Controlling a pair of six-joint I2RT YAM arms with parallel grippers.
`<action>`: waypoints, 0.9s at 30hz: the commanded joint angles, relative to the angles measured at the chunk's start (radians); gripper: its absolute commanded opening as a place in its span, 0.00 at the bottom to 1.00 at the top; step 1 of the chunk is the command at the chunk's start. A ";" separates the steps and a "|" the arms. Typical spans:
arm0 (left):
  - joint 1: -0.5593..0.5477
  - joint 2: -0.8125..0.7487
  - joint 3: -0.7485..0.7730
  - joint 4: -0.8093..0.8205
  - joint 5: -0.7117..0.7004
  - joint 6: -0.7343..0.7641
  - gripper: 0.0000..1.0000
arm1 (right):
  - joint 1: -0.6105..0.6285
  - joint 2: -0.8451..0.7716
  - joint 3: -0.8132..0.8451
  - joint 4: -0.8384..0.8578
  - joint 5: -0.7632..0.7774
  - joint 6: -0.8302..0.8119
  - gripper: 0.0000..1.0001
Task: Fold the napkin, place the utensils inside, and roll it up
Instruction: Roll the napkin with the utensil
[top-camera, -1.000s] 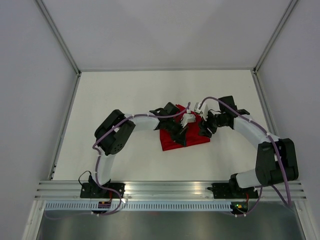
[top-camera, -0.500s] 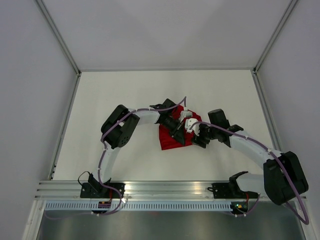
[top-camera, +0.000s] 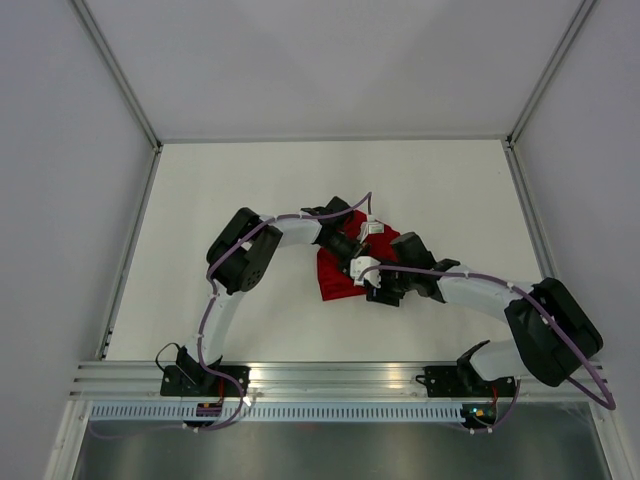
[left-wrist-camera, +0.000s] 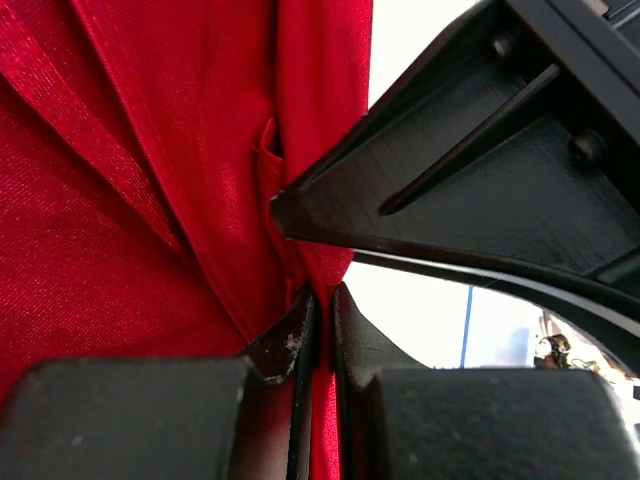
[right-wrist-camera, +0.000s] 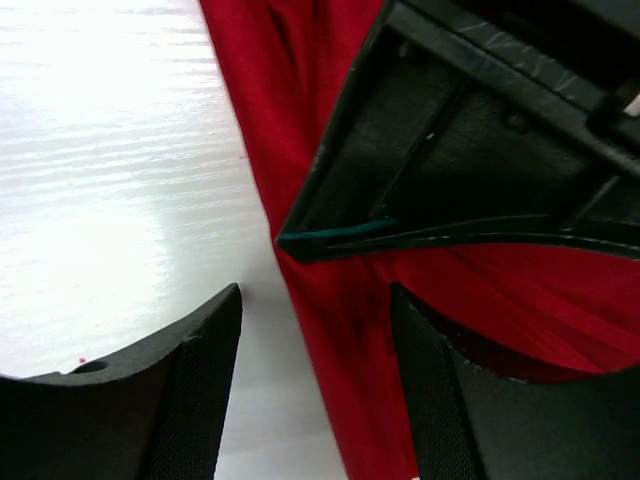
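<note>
Left gripper (left-wrist-camera: 320, 312): jaws narrowed to a slit, pinching a raised fold of the napkin (left-wrist-camera: 150, 200) between the fingertips; the pinched ridge runs straight out from the jaws, and the creases beside it run the same way, leaning left in the left wrist view. Right gripper (right-wrist-camera: 315, 385): jaws wide apart, holding nothing; the two fingers (right-wrist-camera: 185, 390) straddle the napkin's near edge, one over bare table (right-wrist-camera: 110, 150), the other over red cloth; that edge runs lengthwise away from the jaws, slanting slightly. The two grippers meet tip to tip, just beside each other. In the top view the napkin lies bunched near the middle of the table; its visible parts stretch diagonally from near left to far right; the arms cover most of its outline, so its full shape cannot be told.
</note>
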 joint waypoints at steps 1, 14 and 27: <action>0.003 0.049 -0.002 -0.072 -0.081 0.031 0.02 | 0.005 0.039 0.004 0.081 0.034 -0.006 0.66; 0.012 0.063 0.030 -0.112 -0.073 0.047 0.02 | 0.005 0.108 0.065 -0.102 -0.015 -0.081 0.28; 0.051 -0.100 0.022 -0.048 -0.171 -0.072 0.44 | -0.032 0.273 0.223 -0.402 -0.147 -0.155 0.12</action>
